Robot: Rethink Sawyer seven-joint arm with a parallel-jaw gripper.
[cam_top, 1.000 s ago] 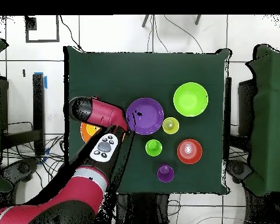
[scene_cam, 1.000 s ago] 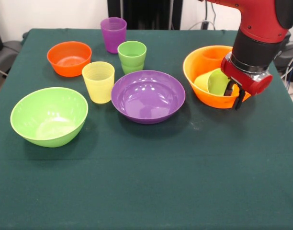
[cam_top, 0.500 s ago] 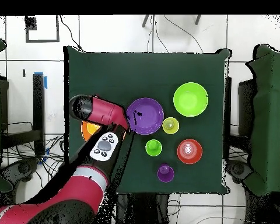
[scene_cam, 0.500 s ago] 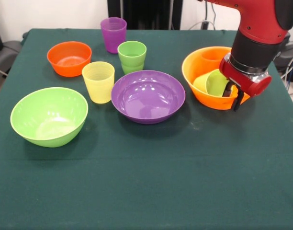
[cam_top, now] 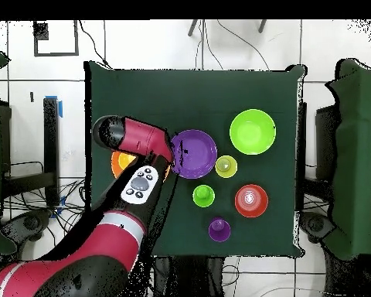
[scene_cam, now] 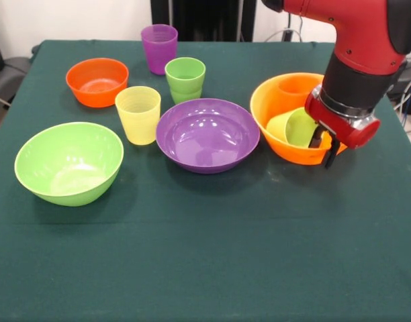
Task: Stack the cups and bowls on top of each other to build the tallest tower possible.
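My gripper [scene_cam: 324, 145] is shut on the near right rim of the large yellow-orange bowl [scene_cam: 281, 100], with one finger inside the wall and one outside. A lime green cup [scene_cam: 301, 127] lies on its side inside that bowl, against something yellowish. Left of it stand the purple bowl [scene_cam: 207, 134], the lime green bowl [scene_cam: 69, 162] and the small orange bowl [scene_cam: 97, 80]. Three cups stand upright: purple [scene_cam: 158, 47], green [scene_cam: 185, 78] and pale yellow [scene_cam: 138, 114]. From overhead the arm [cam_top: 138, 147] hides most of the yellow-orange bowl [cam_top: 119, 163] and the gripper.
The dark green tablecloth [scene_cam: 205, 255] covers the whole table. In the overhead view the purple bowl [cam_top: 192, 153], lime bowl [cam_top: 253, 131] and orange bowl [cam_top: 251, 200] sit right of the arm. Cables and dark furniture surround the table.
The gripper and the yellow-orange bowl have moved together a little toward the near side and toward the purple bowl. Everything else stays put.
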